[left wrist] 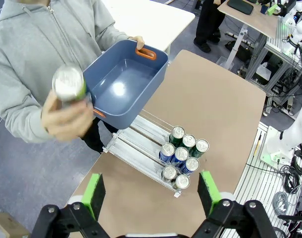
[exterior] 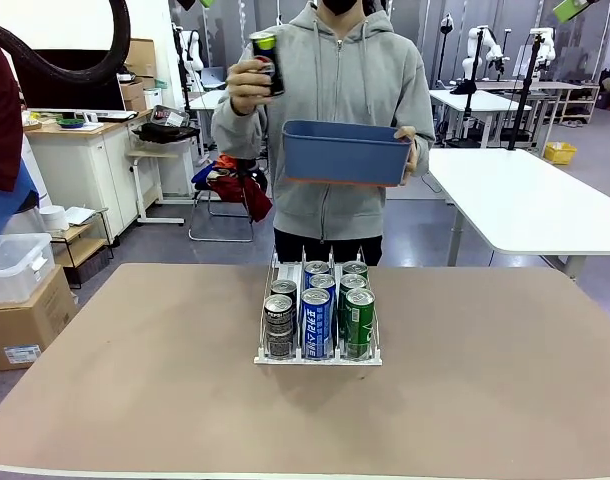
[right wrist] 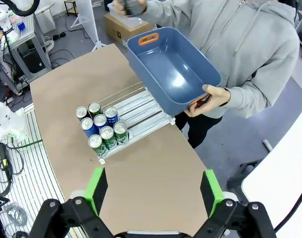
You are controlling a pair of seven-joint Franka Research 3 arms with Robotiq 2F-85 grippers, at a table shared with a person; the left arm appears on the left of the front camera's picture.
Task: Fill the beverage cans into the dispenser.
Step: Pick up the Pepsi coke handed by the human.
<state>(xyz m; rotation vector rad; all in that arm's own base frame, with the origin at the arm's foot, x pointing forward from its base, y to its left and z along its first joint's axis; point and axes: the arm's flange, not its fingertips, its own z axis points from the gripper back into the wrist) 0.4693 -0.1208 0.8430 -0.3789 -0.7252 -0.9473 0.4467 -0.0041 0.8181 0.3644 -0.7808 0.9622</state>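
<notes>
Eight beverage cans (exterior: 316, 320), dark grey, blue and green, their lettering too small to read, stand in the dispenser (exterior: 285, 359) at mid-table. A person's hand (exterior: 247, 82) holds up a dark can (exterior: 268, 58) beside a blue bin (exterior: 345, 155). The left gripper (left wrist: 151, 193) and right gripper (right wrist: 153, 191) gape wide, grasping nothing.

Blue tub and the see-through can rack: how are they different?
The solid blue rectangular plastic tub is held up in the person's hand; the clear plastic-and-wire can rack stands on the brown table. The tub is empty; the rack holds slim drink cans. Both are open on top.
</notes>
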